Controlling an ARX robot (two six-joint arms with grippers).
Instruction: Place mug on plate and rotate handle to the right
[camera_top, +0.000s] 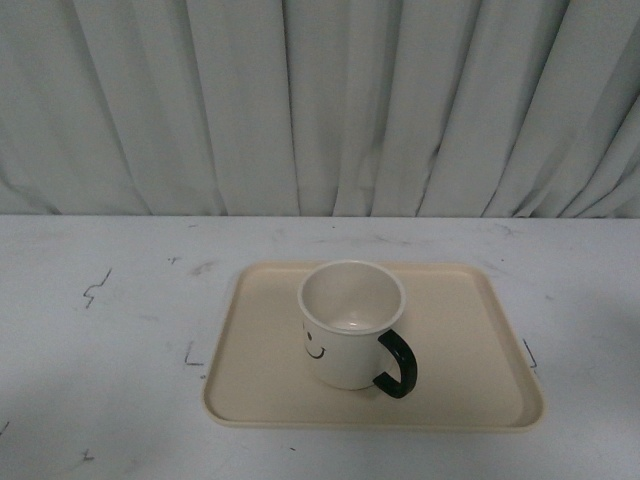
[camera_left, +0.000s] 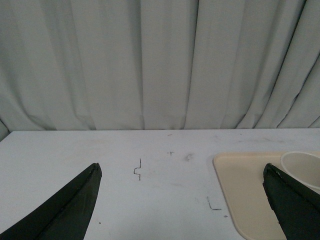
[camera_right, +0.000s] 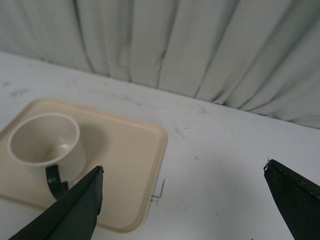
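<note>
Left claw (camera_left: 182, 166): wide open, empty; plate (camera_top: 470, 330) ahead, to its right. Mug (camera_top: 350, 325) upright on plate, handle (camera_top: 398, 365) pointing right-front. Right claw (camera_right: 183, 166): wide open, empty; mug ahead-left of it. Risk: finger clipping handle during correction likely tips mug or skids plate across bench (camera_top: 100, 350).

Scuffed white table (camera_top: 120, 400) before a pleated pale grey curtain (camera_top: 320, 100).

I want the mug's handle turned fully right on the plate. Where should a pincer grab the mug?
Take the rim of the mug from above, straddling the wall on the side opposite the handle. It stands upright on the plate with its mouth open upward, and the handle juts right and toward the robot, so that side is probably clearest.
</note>
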